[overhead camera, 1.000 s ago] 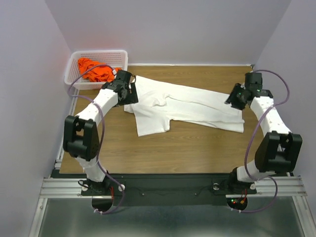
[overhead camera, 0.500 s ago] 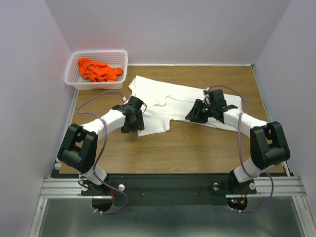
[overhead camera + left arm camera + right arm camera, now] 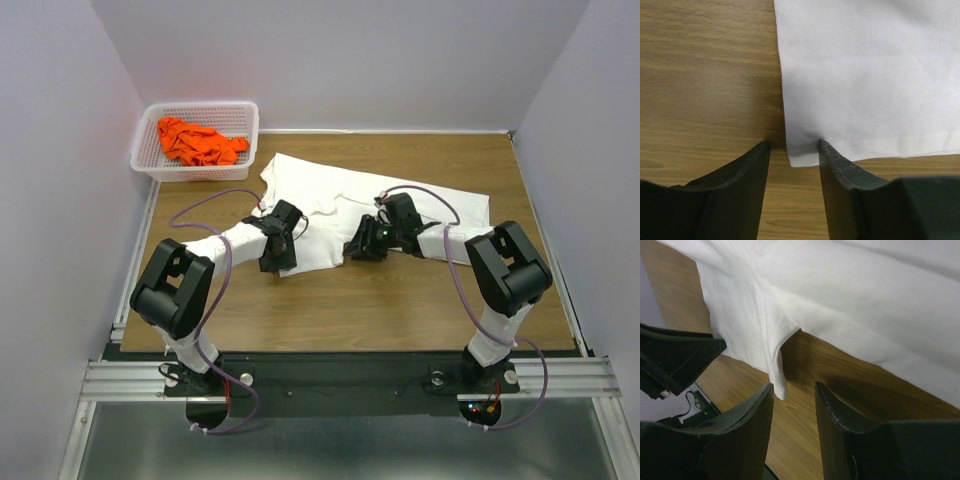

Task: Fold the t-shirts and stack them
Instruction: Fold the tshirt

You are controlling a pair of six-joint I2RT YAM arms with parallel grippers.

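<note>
**A:** Start near. Where are the 2 grippers?

**B:** Both are low over the table (image 3: pixel 400 300), reaching toward its middle. The left gripper (image 3: pixel 278 264) is at the near left corner of the white shirt (image 3: pixel 330 195).

**A:** Clenched on it?

**B:** No, released. Its fingers (image 3: pixel 740 180) stand apart, and the corner lies flat on the wood between the tips. 1 tip touches the hem. The other is over bare wood just beside the edge.

**A:** And the right gripper (image 3: pixel 356 250)?

**B:** Also released. It sits just right of the left one, at the shirt's near edge. Its jaws are apart with a hanging corner of a fold between the tips, close to 1 finger. I cannot tell whether it touches. Wood shows through the rest of the gap.

**A:** How does the shirt lie?

**B:** It lies across the middle of the table, running from far left to right, partly folded and wrinkled. 1 flap comes nearer on the left side.

**A:** Farther back?

**B:** The orange shirt (image 3: pixel 195 142) lies crumpled in a white basket (image 3: pixel 143 160) at the far left corner, apart from the white shirt.
</note>
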